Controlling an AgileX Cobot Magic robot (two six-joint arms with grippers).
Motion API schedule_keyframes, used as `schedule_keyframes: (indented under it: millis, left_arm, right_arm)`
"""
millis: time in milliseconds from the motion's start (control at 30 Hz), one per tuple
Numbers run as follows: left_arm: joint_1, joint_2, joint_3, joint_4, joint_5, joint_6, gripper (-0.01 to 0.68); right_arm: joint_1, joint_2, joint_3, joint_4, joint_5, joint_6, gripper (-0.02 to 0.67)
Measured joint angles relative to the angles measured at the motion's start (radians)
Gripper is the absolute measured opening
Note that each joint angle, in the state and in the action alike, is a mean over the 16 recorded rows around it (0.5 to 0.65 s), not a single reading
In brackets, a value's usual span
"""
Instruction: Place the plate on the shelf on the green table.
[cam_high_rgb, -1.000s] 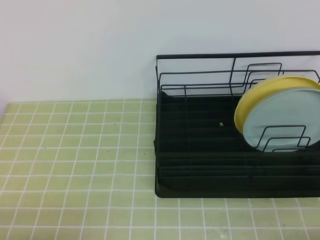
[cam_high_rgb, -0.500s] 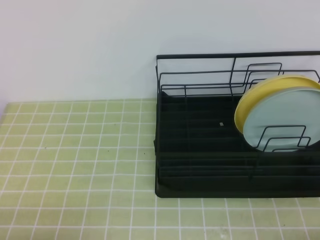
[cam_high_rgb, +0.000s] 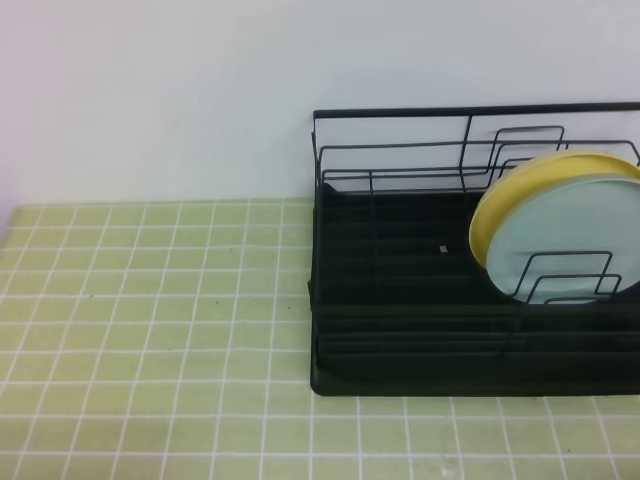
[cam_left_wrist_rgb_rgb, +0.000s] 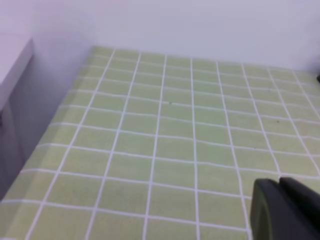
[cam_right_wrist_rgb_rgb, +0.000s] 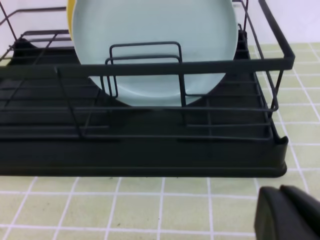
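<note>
The pale blue-mint plate (cam_high_rgb: 560, 235) stands upright between the wire dividers of the black shelf (cam_high_rgb: 400, 330), leaning against a yellow plate (cam_high_rgb: 500, 195) behind it. The right wrist view faces the plate (cam_right_wrist_rgb_rgb: 155, 45) through the shelf's front rail (cam_right_wrist_rgb_rgb: 150, 67). The shelf rests on the green table (cam_high_rgb: 150, 300). My left gripper (cam_left_wrist_rgb_rgb: 285, 210) hovers shut over bare tiles, holding nothing. My right gripper (cam_right_wrist_rgb_rgb: 285, 215) is shut and empty, just in front of the shelf's tray base. Neither gripper shows in the exterior high view.
A white wall runs behind the table. In the left wrist view the table's left edge (cam_left_wrist_rgb_rgb: 55, 125) drops off beside a grey-white ledge (cam_left_wrist_rgb_rgb: 12, 65). Tiled surface lies left of the shelf and in front of it.
</note>
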Motion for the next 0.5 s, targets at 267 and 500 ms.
schedule_keyframes:
  millis: [267,500]
  left_arm:
    - [0.054,-0.005,0.0,0.0,0.008,0.0,0.0]
    - [0.086,-0.002,0.0,0.001,0.008,0.0,0.0]
  right_arm:
    - [0.0,0.001,0.0,0.0,0.001,0.0,-0.004]
    - [0.0,0.001,0.0,0.0,0.0,0.0,-0.004]
